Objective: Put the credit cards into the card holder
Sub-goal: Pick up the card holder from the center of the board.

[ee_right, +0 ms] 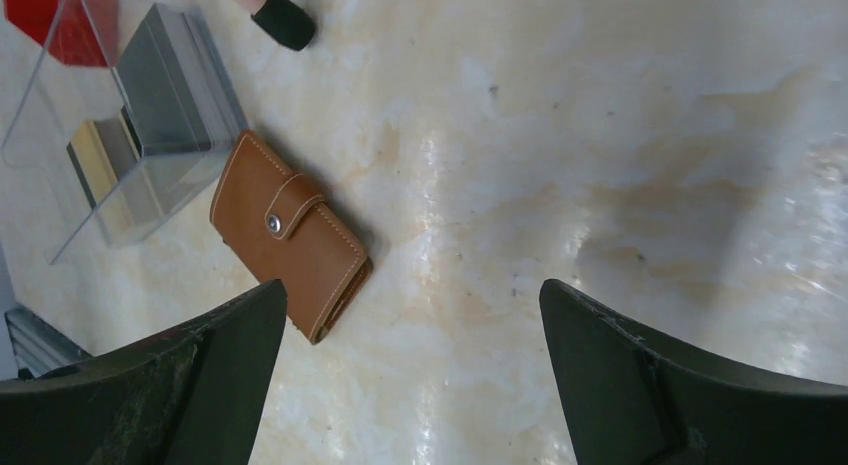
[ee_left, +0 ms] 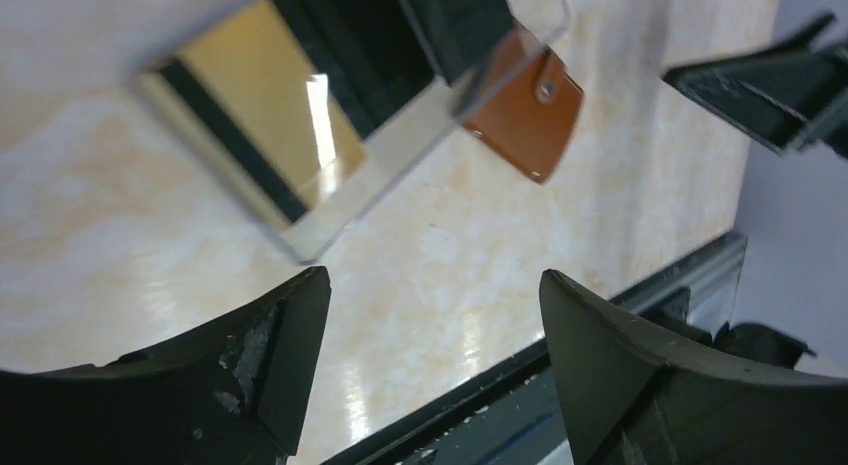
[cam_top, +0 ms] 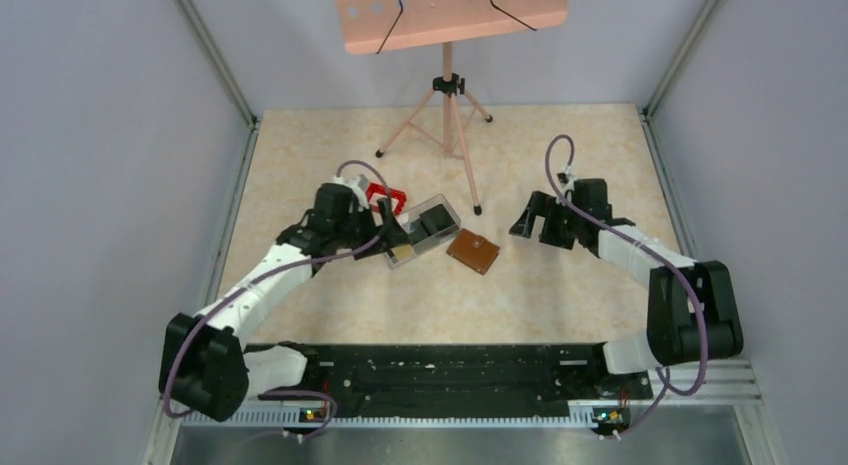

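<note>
- Brown leather card holder (ee_right: 290, 235): snapped shut, beside clear plastic box (ee_right: 170, 190)
- Tan-yellow and black credit cards (ee_left: 260, 95): inside box, apparently stacked
- Left gripper (ee_left: 435, 285), right gripper (ee_right: 410, 290): jaws apart, empty
- Risk: box wall crowds the pinch, thin cards slip

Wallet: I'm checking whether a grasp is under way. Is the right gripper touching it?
Apart. The top view shows a strip of bare table between the open right gripper and the wallet.
</note>
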Motion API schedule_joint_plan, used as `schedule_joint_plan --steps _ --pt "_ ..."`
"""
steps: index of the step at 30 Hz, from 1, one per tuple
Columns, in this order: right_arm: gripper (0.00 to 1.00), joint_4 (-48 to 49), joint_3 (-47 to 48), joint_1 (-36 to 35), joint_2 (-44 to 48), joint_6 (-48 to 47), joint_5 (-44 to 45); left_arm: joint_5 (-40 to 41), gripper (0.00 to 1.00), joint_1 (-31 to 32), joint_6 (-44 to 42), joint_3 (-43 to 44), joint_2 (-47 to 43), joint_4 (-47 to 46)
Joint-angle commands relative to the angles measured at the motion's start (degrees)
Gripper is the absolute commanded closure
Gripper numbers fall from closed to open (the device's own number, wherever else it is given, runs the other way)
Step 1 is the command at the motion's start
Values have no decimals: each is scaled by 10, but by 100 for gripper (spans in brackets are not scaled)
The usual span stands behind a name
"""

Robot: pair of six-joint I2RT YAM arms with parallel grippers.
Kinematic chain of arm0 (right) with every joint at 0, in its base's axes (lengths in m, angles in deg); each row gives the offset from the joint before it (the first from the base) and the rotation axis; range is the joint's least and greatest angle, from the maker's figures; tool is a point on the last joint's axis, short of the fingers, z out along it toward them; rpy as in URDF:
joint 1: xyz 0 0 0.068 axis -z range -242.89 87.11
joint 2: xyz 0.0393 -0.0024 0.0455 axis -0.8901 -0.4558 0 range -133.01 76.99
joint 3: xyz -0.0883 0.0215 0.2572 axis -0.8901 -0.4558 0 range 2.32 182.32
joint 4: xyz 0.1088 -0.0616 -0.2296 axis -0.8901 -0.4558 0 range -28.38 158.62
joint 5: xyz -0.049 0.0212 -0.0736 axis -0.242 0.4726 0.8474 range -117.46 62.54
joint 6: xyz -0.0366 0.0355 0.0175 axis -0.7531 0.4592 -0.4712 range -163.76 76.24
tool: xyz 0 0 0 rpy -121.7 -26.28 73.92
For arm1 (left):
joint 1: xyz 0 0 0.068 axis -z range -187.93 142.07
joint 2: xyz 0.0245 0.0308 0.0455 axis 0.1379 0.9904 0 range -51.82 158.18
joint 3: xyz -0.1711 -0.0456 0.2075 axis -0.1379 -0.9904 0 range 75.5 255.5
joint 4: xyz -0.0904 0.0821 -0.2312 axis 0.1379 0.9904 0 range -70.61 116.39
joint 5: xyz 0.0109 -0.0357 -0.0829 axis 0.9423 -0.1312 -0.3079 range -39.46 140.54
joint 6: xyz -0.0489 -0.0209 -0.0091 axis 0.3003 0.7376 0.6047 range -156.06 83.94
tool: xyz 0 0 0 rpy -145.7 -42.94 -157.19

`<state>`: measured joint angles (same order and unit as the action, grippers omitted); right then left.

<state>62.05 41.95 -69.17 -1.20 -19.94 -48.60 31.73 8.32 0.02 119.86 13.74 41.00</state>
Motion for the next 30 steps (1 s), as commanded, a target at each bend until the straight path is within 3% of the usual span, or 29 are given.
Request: schedule_joint_plan --steps 1,6,13,22,30 --pt "5 6 54 -32 -74 -21 -79 -28 22 115 68 51 79 -84" --pt "12 17 92 -45 -151 -27 -136 -34 24 205 86 103 214 -114" --pt "23 37 128 -62 -237 -27 -206 -16 32 226 93 181 356 -75" --pt "42 70 107 -65 -288 -3 -308 4 33 225 89 261 445 -32" --pt "54 200 47 -66 -293 104 -398 -15 36 225 89 250 442 -62"
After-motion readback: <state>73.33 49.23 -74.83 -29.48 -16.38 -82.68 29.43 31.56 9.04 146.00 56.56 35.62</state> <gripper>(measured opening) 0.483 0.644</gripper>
